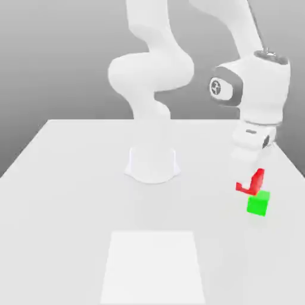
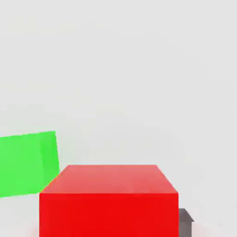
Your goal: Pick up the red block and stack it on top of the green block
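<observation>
Red block held in the gripper, above and just beside the green block.

In the exterior view, the white arm base (image 1: 152,164) stands centre on the table (image 1: 59,179); toward that view's right the gripper (image 1: 252,179) is clamped on the red block (image 1: 255,182), which hangs tilted (a cube, so no long axis), its lower corner close over the green block (image 1: 258,203), resting flat. The hand view adds the red block's (image 2: 109,199) square face with the green block (image 2: 28,163) partly behind it.
</observation>
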### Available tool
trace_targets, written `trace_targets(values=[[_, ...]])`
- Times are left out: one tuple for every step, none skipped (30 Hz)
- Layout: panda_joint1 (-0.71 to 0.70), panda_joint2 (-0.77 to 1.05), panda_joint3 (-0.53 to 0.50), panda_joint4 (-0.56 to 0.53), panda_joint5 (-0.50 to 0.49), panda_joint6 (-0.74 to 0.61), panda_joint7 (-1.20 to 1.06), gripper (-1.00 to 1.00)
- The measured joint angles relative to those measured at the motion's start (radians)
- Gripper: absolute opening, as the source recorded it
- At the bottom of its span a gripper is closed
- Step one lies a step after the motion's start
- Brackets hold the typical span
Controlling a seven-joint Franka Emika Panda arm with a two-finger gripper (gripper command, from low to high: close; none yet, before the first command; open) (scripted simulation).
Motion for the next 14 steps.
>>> trace_targets(values=[[0.015, 0.009, 0.014, 0.002, -0.004, 0.006, -0.008, -1.00], [0.020, 0.025, 0.022, 0.005, -0.016, 0.019, -0.004, -1.00], [0.016, 0.044, 0.029, 0.006, -0.032, 0.037, 0.004, -1.00], [0.010, 0.065, 0.034, 0.008, -0.050, 0.056, 0.015, -1.00], [0.003, 0.089, 0.038, 0.009, -0.072, 0.078, 0.030, -1.00], [0.000, 0.113, 0.036, 0.010, -0.097, 0.100, 0.047, -1.00], [-0.007, 0.139, 0.037, 0.011, -0.123, 0.124, 0.066, -1.00], [-0.016, 0.165, 0.036, 0.011, -0.152, 0.148, 0.086, -1.00], [-0.018, 0.192, 0.031, 0.012, -0.186, 0.173, 0.109, -1.00], [-0.024, 0.220, 0.026, 0.012, -0.222, 0.198, 0.135, -1.00], [-0.023, 0.249, 0.015, 0.012, -0.262, 0.223, 0.163, -1.00], [-0.018, 0.269, 0.004, 0.012, -0.292, 0.241, 0.184, 1.00], [-0.018, 0.269, 0.004, 0.012, -0.292, 0.241, 0.184, 1.00], [-0.018, 0.269, 0.004, 0.012, -0.292, 0.241, 0.184, 1.00]])
